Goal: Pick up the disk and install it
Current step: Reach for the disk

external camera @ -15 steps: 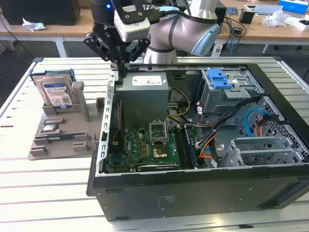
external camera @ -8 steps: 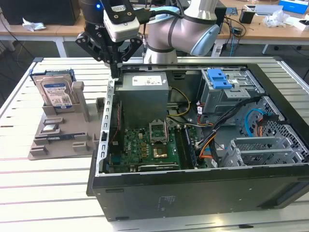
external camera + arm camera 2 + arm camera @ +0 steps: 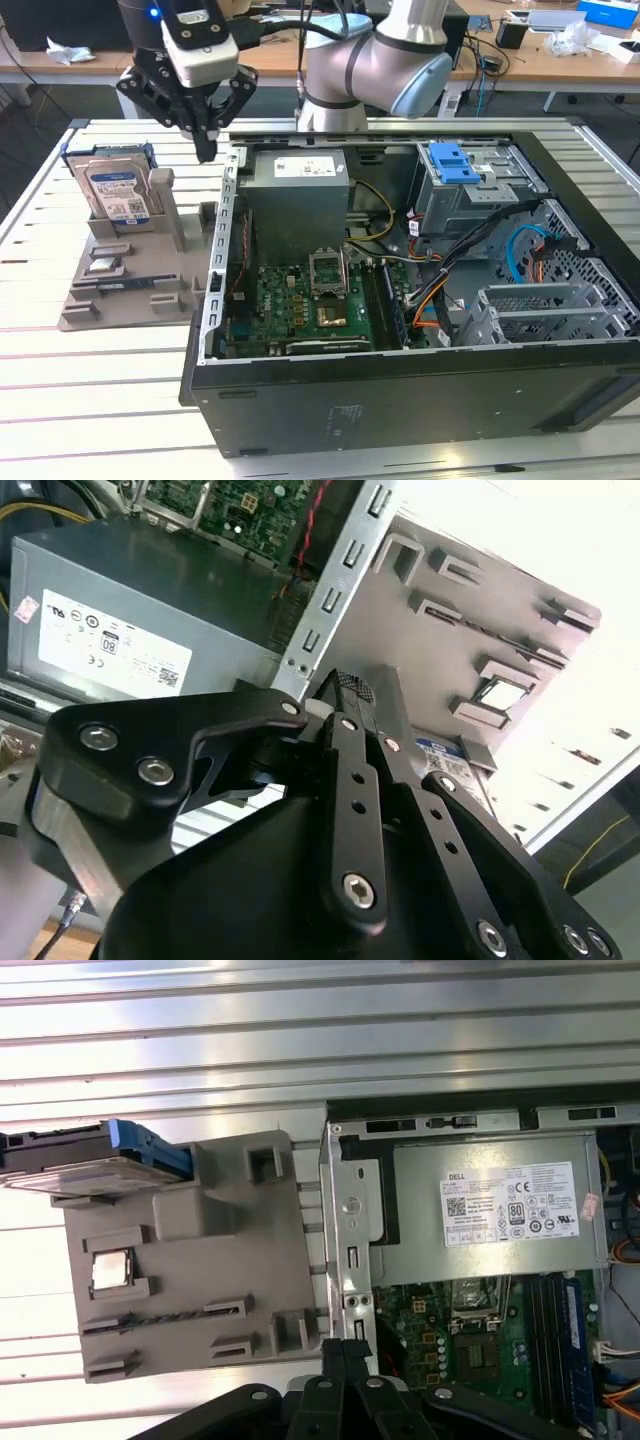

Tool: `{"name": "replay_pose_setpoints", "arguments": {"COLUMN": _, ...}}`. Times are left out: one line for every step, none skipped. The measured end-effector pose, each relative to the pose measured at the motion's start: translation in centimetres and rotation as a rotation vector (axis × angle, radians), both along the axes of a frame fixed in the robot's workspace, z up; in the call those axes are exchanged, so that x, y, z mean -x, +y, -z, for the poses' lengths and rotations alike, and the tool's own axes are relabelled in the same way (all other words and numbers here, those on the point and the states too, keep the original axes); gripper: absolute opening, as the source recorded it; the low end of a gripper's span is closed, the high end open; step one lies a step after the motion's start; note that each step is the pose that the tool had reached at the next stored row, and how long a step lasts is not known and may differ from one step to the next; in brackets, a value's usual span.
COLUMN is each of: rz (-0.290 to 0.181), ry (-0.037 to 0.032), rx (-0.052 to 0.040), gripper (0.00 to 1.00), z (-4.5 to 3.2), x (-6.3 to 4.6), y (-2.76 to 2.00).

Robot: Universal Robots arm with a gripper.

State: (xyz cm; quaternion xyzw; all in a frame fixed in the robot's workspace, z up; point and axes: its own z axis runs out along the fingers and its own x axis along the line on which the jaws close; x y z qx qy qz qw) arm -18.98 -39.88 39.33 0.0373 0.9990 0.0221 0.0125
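The disk (image 3: 116,191) is a silver hard drive with a blue-and-white label and blue rails. It stands on edge in a slot at the back of a grey holder (image 3: 140,285), at the exterior view's left. In the first wrist view the disk (image 3: 95,1158) is seen edge-on. A corner of the disk's label (image 3: 447,763) peeks past the fingers in the second wrist view. My gripper (image 3: 206,148) hangs above the gap between the holder and the computer case, to the right of the disk and apart from it. Its fingers (image 3: 348,695) are shut together with nothing between them.
The open computer case (image 3: 400,390) lies on the slatted metal table (image 3: 90,400). Inside it are a grey power-supply box (image 3: 298,190), a green motherboard (image 3: 300,305), cables and a grey drive cage with a blue latch (image 3: 452,163). The holder also carries a small chip (image 3: 110,1270).
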Motion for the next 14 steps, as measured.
{"name": "replay_pose_setpoints", "arguments": {"rz": 0.0, "ry": 0.0001, "rx": 0.0001, "gripper": 0.11, "z": 0.0, "x": 0.4, "y": 0.0}}
{"name": "replay_pose_setpoints", "arguments": {"rz": 0.0, "ry": 0.0001, "rx": 0.0, "gripper": 0.11, "z": 0.0, "x": 0.7, "y": 0.0}}
{"name": "replay_pose_setpoints", "arguments": {"rz": 0.0, "ry": 0.0, "rx": 0.0, "gripper": 0.11, "z": 0.0, "x": 0.9, "y": 0.0}}
{"name": "replay_pose_setpoints", "arguments": {"rz": 0.0, "ry": 0.0001, "rx": 0.0, "gripper": 0.11, "z": 0.0, "x": 1.5, "y": 0.0}}
{"name": "replay_pose_setpoints", "arguments": {"rz": 0.0, "ry": 0.0, "rx": 0.0, "gripper": 0.11, "z": 0.0, "x": 1.9, "y": 0.0}}
{"name": "replay_pose_setpoints", "arguments": {"rz": 0.0, "ry": 0.0, "rx": 0.0, "gripper": 0.11, "z": 0.0, "x": 2.2, "y": 0.0}}
{"name": "replay_pose_setpoints", "arguments": {"rz": 0.0, "ry": 0.0001, "rx": 0.0, "gripper": 0.11, "z": 0.0, "x": 2.5, "y": 0.01}}
{"name": "replay_pose_setpoints", "arguments": {"rz": 0.0, "ry": 0.0, "rx": 0.0, "gripper": 0.11, "z": 0.0, "x": 2.9, "y": 0.01}}
{"name": "replay_pose_setpoints", "arguments": {"rz": 0.0, "ry": 0.0001, "rx": 0.0, "gripper": 0.11, "z": 0.0, "x": 3.3, "y": 0.0}}
{"name": "replay_pose_setpoints", "arguments": {"rz": 0.0, "ry": 0.0001, "rx": 0.0001, "gripper": 0.11, "z": -0.01, "x": 3.6, "y": 0.0}}
{"name": "replay_pose_setpoints", "arguments": {"rz": 0.0, "ry": 0.0001, "rx": 0.0, "gripper": 0.11, "z": 0.0, "x": 4.0, "y": 0.0}}
{"name": "replay_pose_setpoints", "arguments": {"rz": 0.0, "ry": 0.0, "rx": 0.0, "gripper": 0.11, "z": 0.0, "x": 4.2, "y": 0.0}}
{"name": "replay_pose_setpoints", "arguments": {"rz": 0.0, "ry": 0.0001, "rx": 0.0, "gripper": 0.11, "z": 0.0, "x": 4.4, "y": 0.0}}
{"name": "replay_pose_setpoints", "arguments": {"rz": 0.0, "ry": 0.0, "rx": 0.0, "gripper": 0.11, "z": 0.0, "x": 4.6, "y": 0.0}}
